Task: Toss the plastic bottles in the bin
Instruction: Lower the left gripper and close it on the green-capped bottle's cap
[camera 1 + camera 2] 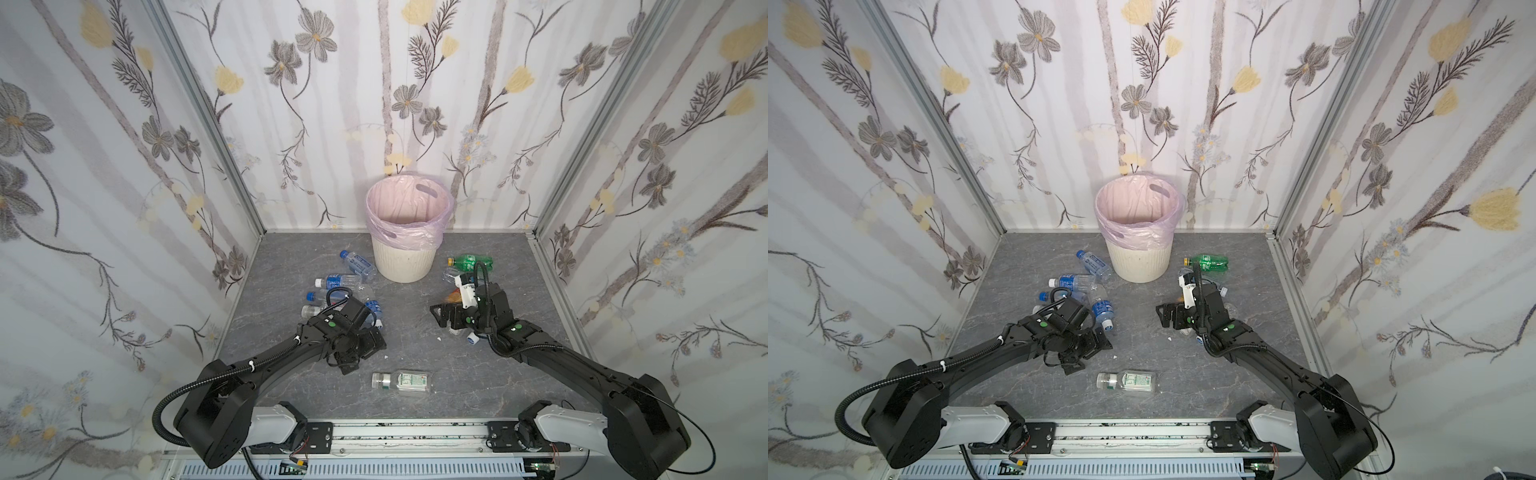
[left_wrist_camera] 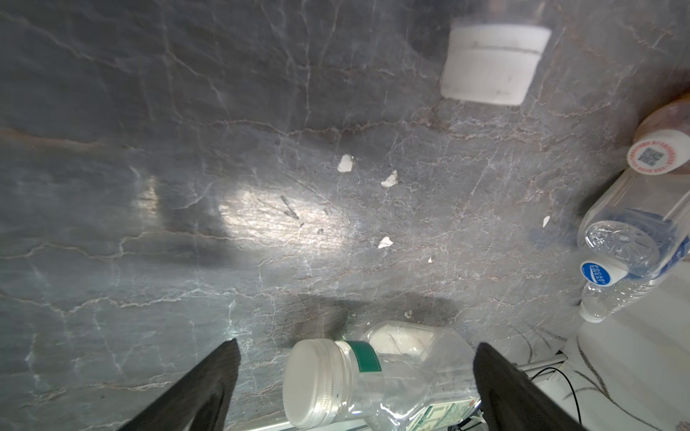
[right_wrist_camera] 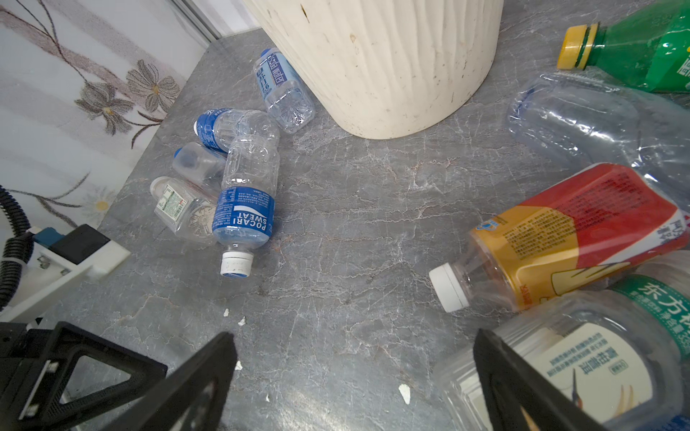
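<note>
Plastic bottles (image 1: 336,281) lie on their sides on the grey marbled table (image 1: 415,332), all of them outside the bin (image 1: 401,262). The bin stands upright beyond both grippers, at the back wall, and is lined with a pink bag (image 1: 409,216). The left gripper (image 1: 361,355) hangs low over the table with its jaws spread wide and nothing between them. Just ahead of its fingertips lies a clear bottle with a white cap (image 2: 373,377), seen in both top views near the gripper but not gripped. A cluster of blue-labelled bottles (image 3: 244,212) lies on the far side of the left gripper, between it and the bin, and one of them (image 1: 357,262) rests close against the bin's wall. Small white scraps (image 2: 345,163) lie on the table ahead of the left gripper. The right gripper (image 1: 442,320) is likewise released, jaws fully apart over bare table. To one side of it lies a second group. This includes an orange bottle with a red label (image 3: 582,239), a crumpled clear bottle (image 3: 582,123) and, beyond these, a green bottle with a yellow cap (image 1: 471,262) near the bin. A bottle with a white and green label (image 3: 605,354) lies directly behind one finger of the right gripper; whether the two touch cannot be determined.
</note>
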### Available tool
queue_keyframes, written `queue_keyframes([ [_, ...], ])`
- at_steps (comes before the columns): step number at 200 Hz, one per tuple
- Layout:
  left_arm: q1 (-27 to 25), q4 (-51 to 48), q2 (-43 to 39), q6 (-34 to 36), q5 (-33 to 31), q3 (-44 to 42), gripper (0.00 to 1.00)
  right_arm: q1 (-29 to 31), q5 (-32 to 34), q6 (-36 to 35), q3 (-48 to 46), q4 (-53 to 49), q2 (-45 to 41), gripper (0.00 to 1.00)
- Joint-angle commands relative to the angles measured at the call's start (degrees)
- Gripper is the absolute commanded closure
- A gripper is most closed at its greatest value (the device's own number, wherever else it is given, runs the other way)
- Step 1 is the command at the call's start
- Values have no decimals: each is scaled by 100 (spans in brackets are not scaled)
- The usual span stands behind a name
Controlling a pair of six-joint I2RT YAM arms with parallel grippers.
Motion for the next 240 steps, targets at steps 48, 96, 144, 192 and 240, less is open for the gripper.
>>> queue_keyframes([
  [48,-14,-54,-20,-602,552,-273,0,-2,-82,-13,24,200,23,0],
  [96,-97,-54,30,-1124,818,-338,0,-3,-71,-14,42,222,77,0],
  [144,-321,-45,163,-1590,895,-456,0,-7,-51,-31,49,205,48,0],
  [192,-413,-14,334,-1763,896,-425,0,-21,-56,-39,17,227,16,0],
  [240,-464,151,531,-1923,888,-227,0,-28,-55,-51,-10,231,-45,0],
])
